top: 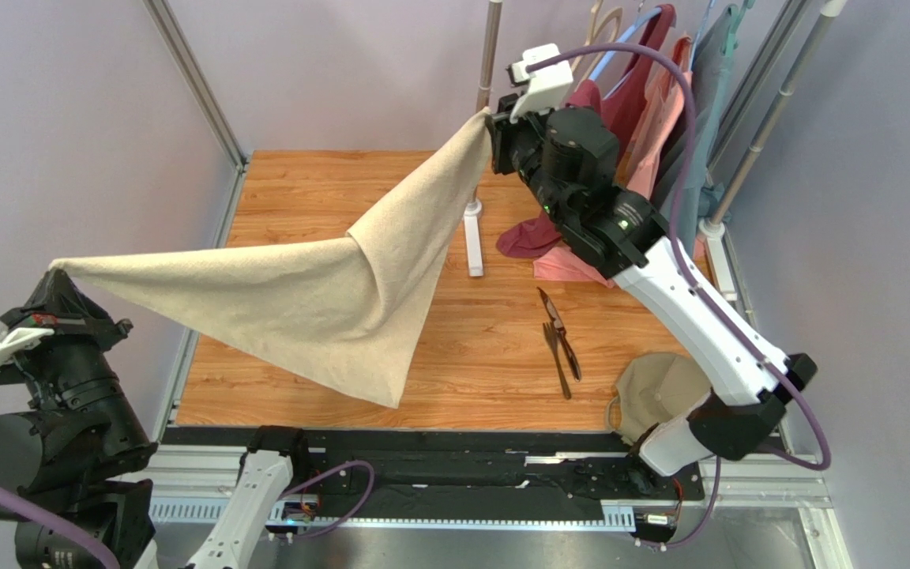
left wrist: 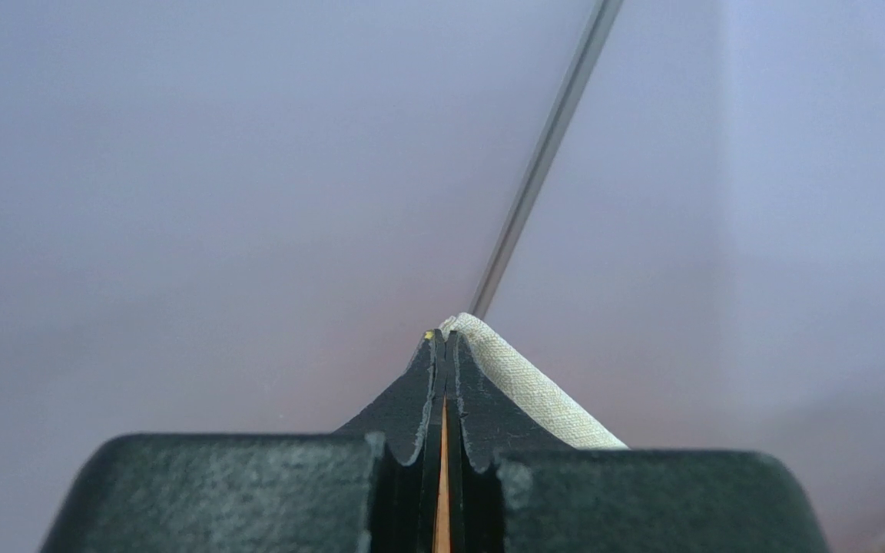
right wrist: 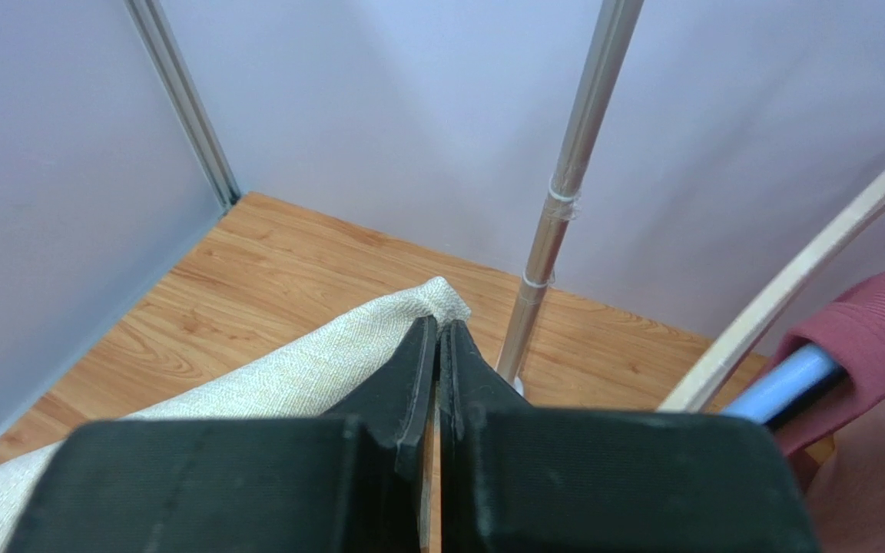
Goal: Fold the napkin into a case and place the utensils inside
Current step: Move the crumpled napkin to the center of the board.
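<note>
The beige napkin (top: 329,285) hangs in the air, stretched between both arms above the wooden table (top: 306,190). My left gripper (top: 56,275) is shut on its left corner, past the table's left edge; cloth (left wrist: 540,392) shows beside the closed fingertips (left wrist: 450,341). High at the back, my right gripper (top: 491,128) is shut on the opposite corner, and the napkin (right wrist: 297,369) trails off to the left of its tips (right wrist: 438,328). A loose corner droops toward the front of the table. The dark utensils (top: 561,338) lie on the table right of centre. No case is in view.
A round tan disc (top: 652,391) lies at the table's front right by the right arm's base. Maroon, salmon and grey-teal garments (top: 650,119) hang on a rack at the back right. A metal pole (top: 480,154) on a white foot stands at the back centre.
</note>
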You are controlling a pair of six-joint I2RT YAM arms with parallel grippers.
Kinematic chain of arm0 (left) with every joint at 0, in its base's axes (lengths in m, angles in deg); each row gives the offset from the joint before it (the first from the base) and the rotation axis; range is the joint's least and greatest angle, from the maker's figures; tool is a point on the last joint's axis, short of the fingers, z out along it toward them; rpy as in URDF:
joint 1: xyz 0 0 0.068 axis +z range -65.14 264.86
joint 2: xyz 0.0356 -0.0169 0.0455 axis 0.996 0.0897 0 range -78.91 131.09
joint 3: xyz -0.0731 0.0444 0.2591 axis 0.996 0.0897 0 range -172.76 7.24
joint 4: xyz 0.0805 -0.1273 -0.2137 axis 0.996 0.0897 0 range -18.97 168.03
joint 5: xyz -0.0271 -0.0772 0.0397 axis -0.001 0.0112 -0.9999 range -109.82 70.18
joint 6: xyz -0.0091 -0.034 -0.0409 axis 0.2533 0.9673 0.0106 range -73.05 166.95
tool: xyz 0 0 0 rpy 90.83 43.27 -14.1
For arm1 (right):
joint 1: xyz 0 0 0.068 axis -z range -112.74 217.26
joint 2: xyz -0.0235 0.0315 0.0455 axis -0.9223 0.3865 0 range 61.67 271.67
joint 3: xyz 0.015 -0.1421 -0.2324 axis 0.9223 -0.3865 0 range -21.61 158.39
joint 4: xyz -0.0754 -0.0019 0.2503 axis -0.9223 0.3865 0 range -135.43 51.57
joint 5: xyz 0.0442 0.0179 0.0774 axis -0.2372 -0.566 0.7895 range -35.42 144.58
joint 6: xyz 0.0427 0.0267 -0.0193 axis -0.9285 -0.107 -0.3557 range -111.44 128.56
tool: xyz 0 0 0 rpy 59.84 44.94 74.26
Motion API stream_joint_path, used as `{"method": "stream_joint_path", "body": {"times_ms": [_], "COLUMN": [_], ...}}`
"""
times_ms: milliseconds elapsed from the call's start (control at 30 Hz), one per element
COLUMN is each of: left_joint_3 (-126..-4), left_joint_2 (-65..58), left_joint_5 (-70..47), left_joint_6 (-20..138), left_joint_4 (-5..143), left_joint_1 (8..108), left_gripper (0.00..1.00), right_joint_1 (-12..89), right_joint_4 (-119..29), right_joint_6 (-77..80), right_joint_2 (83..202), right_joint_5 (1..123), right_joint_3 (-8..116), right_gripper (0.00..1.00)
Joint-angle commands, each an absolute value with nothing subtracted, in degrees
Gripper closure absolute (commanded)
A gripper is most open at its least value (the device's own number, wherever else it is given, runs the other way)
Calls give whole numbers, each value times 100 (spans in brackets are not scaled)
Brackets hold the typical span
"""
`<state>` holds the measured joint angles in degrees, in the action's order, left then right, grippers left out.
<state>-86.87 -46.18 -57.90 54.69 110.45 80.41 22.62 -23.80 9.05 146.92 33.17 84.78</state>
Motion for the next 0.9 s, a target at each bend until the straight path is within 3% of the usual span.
{"method": "stream_joint_path", "body": {"times_ms": [0, 133, 267, 300, 333, 367, 400, 467, 500, 600, 867], "left_joint_3": [-8146, -6621, -5141, -4886, -4622, -4541, -4454, -4313, -4269, -4189, -4286], "left_joint_2": [-4613, -4368, -3928, -3762, -3665, -3577, -3428, -3313, -3234, -3181, -3303], "left_joint_5": [-5669, -4313, -3512, -3328, -3318, -3300, -3230, -3203, -3247, -3213, -3107], "left_joint_6": [5895, 7285, 8463, 8665, 8702, 8729, 8772, 8799, 8886, 8817, 8641], "left_joint_4": [11443, 11700, 11272, 11121, 11067, 11015, 10953, 10926, 10909, 10742, 10672], "left_joint_1": [8037, 8037, 8037, 8037, 8037, 8037, 8037, 8037, 8029, 8028, 8028], "left_gripper": [100, 100, 100, 100, 100, 100, 100, 100, 100, 100, 100], "right_joint_1": [2323, 2366, 2472, 2463, 2463, 2463, 2455, 2446, 2446, 2411, 2121], "right_joint_4": [-2477, -2678, -2286, -2014, -1272, -855, -503, -305, -489, -1131, -165], "right_joint_6": [1111, 1190, 1260, 1312, 1296, 1234, 1060, 892, 674, -47, -1593], "right_joint_2": [15543, 16667, 18626, 19143, 19984, 20358, 20518, 19995, 19636, 18167, 17338], "right_joint_5": [3655, 4033, 4281, 4176, 4079, 3835, 3780, 3718, 3753, 3770, 3814], "right_joint_3": [8869, 9281, 10868, 12135, 12791, 13503, 14023, 13208, 11680, 9459, 7719], "right_gripper": [100, 100, 100, 95, 80, 52, 49, 35, 34, 33, 38]}}
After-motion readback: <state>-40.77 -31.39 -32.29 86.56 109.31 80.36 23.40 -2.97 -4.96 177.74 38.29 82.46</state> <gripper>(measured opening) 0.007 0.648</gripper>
